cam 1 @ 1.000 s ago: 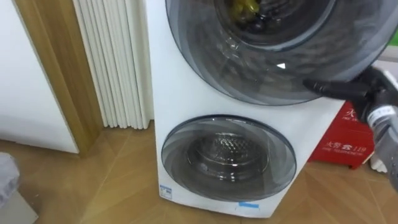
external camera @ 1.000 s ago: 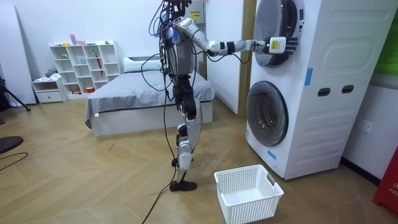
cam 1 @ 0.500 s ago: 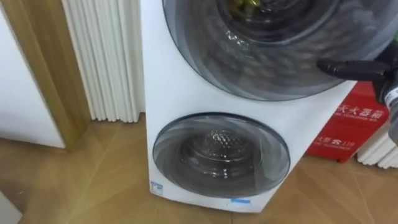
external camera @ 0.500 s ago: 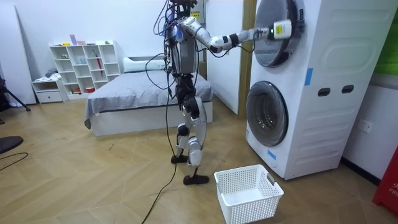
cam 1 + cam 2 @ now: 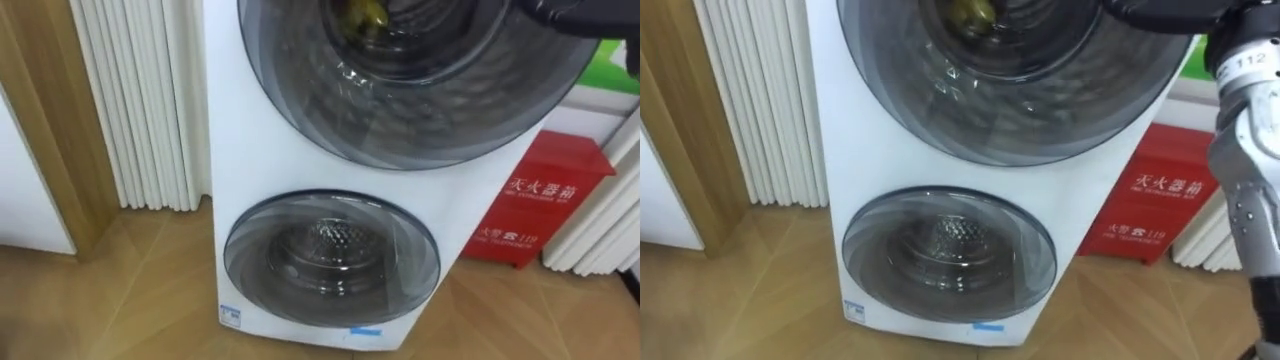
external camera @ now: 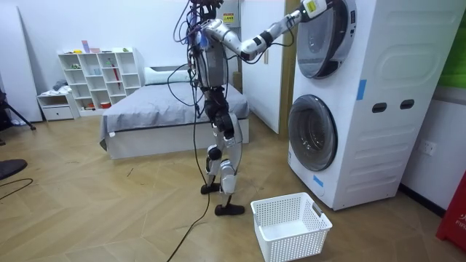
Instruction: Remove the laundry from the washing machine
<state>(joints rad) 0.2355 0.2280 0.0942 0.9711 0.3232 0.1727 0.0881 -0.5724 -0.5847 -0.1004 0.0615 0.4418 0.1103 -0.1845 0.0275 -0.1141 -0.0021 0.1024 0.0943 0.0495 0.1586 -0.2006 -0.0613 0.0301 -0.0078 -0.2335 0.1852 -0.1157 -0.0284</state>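
The right hand (image 5: 1160,14) is moving, open, in front of the upper door (image 5: 420,90) at about its 2 o'clock edge, probably because that is the side the door pulls open from. Whether it is touching the rim cannot be told. The clothes (image 5: 362,12), a yellowish and dark bundle, sit in the upper drum behind the glass, at 12 o'clock in the eye views. The lower door (image 5: 330,262) looks shut. A white basket (image 6: 291,225) stands on the floor at 4 o'clock from the robot's feet, presumably to take the laundry.

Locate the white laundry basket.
Room view, lower centre: the white basket sits on the floor before the stacked washing machines, near the robot's feet.
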